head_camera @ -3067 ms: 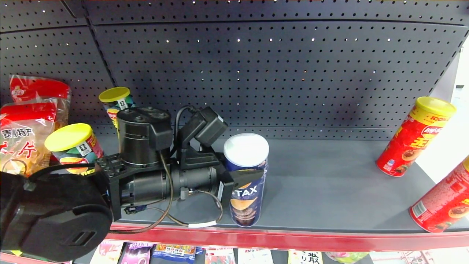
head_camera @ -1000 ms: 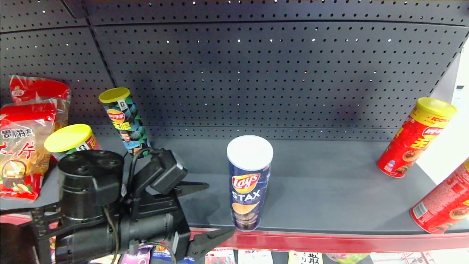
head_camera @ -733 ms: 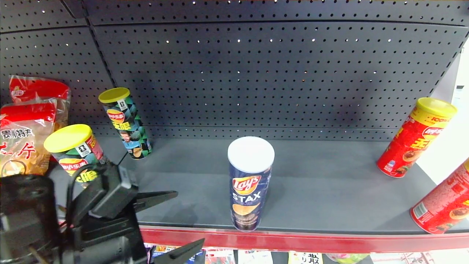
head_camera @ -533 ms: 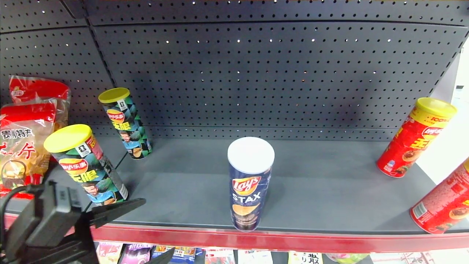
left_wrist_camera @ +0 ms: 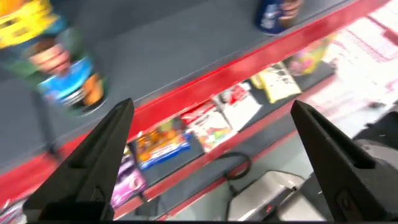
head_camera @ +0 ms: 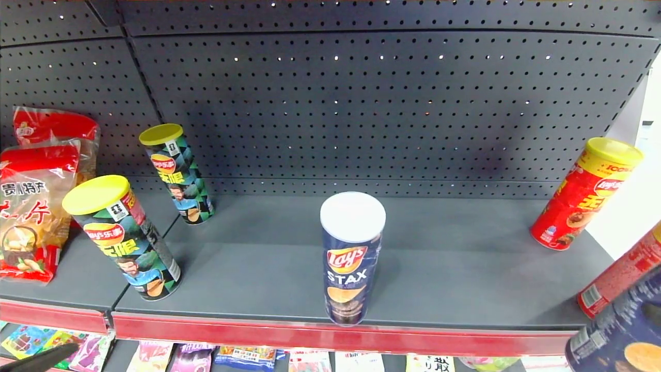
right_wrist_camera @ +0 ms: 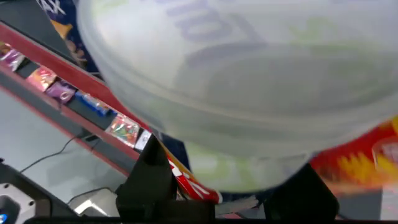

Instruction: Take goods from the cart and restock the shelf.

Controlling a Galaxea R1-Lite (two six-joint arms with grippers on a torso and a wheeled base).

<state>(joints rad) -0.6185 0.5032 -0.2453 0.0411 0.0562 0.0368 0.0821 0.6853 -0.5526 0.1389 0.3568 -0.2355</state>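
Dark blue can (head_camera: 617,330) at the shelf (head_camera: 465,268) front.
It is clamped in the right gripper (right_wrist_camera: 227,186), long axis leaning, lid toward the wrist; the left gripper (left_wrist_camera: 211,158) is spread wide.

A red snack bag (head_camera: 31,206) printed with peanuts stands at the left end of the shelf (head_camera: 454,268), near its front; a second red bag (head_camera: 54,126) stands just behind it, farther back, against the dark perforated back panel (head_camera: 361,103), which runs the full width behind everything; under the shelf's red front lip, a lower tier carries a row of flat colourful packets (head_camera: 248,356) lying side by side, purple, blue, white and yellow among them; below that tier a dark cable (left_wrist_camera: 239,163) loops over a pale grey floor (right_wrist_camera: 31,143); a bright white wall (head_camera: 632,206) shows past the right end
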